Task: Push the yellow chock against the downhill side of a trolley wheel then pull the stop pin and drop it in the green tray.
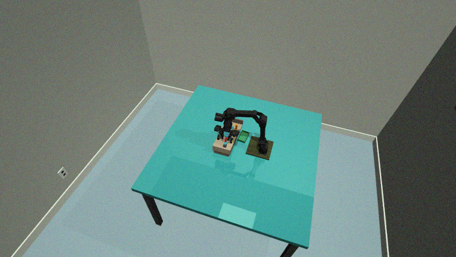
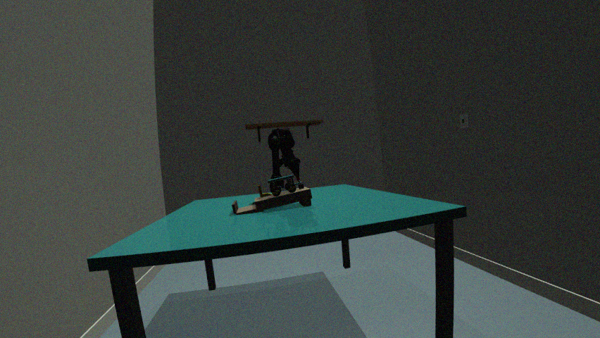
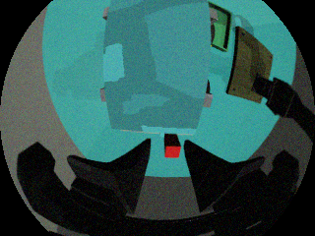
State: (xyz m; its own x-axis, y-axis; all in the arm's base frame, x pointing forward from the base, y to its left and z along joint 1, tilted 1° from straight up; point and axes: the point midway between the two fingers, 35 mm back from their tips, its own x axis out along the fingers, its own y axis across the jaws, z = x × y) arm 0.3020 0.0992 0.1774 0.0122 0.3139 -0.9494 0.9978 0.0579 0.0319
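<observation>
The trolley, with a flat teal deck [image 2: 280,179] [image 3: 157,59], stands on the sloping wooden ramp [image 1: 220,148] [image 2: 272,203]. The red-headed stop pin [image 1: 225,140] [image 3: 172,150] stands at its uphill end. My gripper [image 1: 226,138] [image 3: 167,144] is partly open, pointing down around the pin head, with a gap on each side in the wrist view. The chock's orange handle [image 1: 236,127] [image 2: 260,191] stands upright on the downhill side of the trolley; its base is close to a wheel, but contact cannot be told. The green tray [image 1: 243,136] [image 3: 221,35] shows no pin in it.
The arm's base plate [image 1: 256,151] [image 3: 247,74] lies beyond the tray. The arm [image 1: 244,113] arches over the tray toward the ramp. A raised end stop [image 1: 236,121] [image 2: 234,206] closes the ramp's low end. A brown shelf [image 2: 284,124] is on the wall behind.
</observation>
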